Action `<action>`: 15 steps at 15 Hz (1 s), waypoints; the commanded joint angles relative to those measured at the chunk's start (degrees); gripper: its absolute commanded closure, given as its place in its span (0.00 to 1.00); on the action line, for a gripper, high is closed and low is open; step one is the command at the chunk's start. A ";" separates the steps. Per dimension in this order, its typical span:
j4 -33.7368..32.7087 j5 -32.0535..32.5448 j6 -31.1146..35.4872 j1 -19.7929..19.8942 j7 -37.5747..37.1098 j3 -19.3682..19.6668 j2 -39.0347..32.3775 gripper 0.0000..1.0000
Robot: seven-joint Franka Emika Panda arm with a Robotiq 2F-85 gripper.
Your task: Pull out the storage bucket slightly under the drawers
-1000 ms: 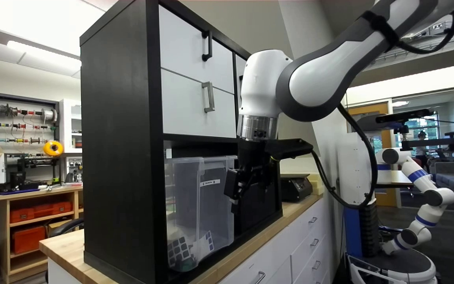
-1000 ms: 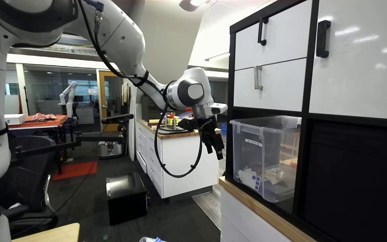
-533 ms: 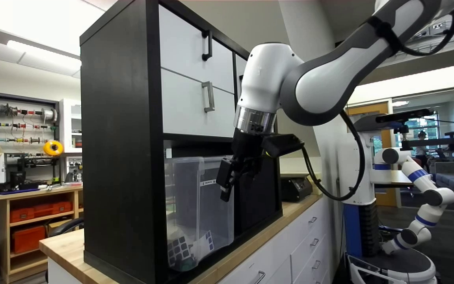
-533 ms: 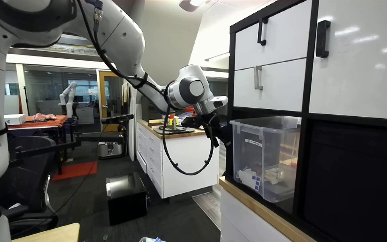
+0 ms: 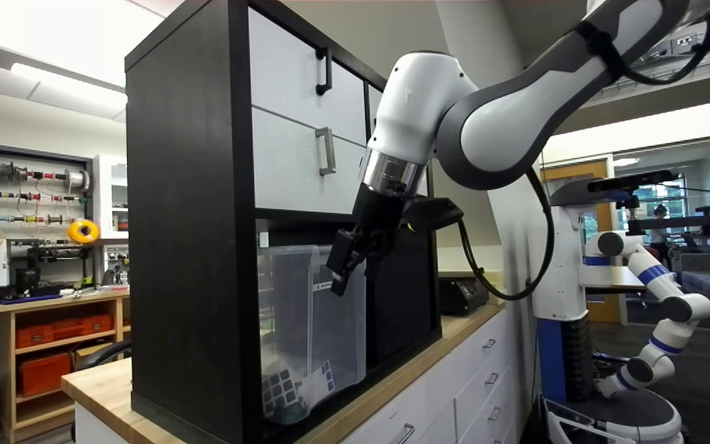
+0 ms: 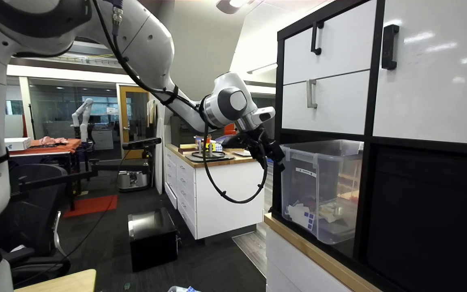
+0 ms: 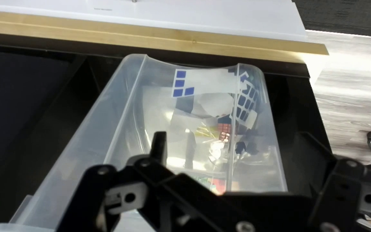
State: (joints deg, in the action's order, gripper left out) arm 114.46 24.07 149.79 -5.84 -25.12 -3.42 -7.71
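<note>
Presently holds the gripper [image 5: 355, 280] tilted near the upper front of the bin [image 6: 299, 190], below the drawers [image 5: 290, 168], with fingers [image 7: 158, 145] spread wide.

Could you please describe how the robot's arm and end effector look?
The Panda arm is white and rounded, with dark grey trim and a looping black cable held by black straps. A silver ring joins it to the black two-fingered end effector, whose pale plates have round holes.

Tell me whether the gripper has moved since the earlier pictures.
Yes. Judged against the cabinet in an exterior view, the gripper has moved up and to the left in the picture.
</note>
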 commanded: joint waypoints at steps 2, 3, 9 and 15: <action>-1.57 0.49 -1.00 -0.86 8.02 0.40 2.09 0.00; -2.22 0.41 -1.17 -0.81 10.16 0.26 2.18 0.00; -5.75 0.69 -1.64 -0.53 20.28 -0.16 2.13 0.00; -7.52 -4.42 -1.18 0.51 36.30 -1.13 0.65 0.00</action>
State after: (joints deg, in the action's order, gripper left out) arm 108.13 23.04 149.57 -6.03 2.84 -3.81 -6.47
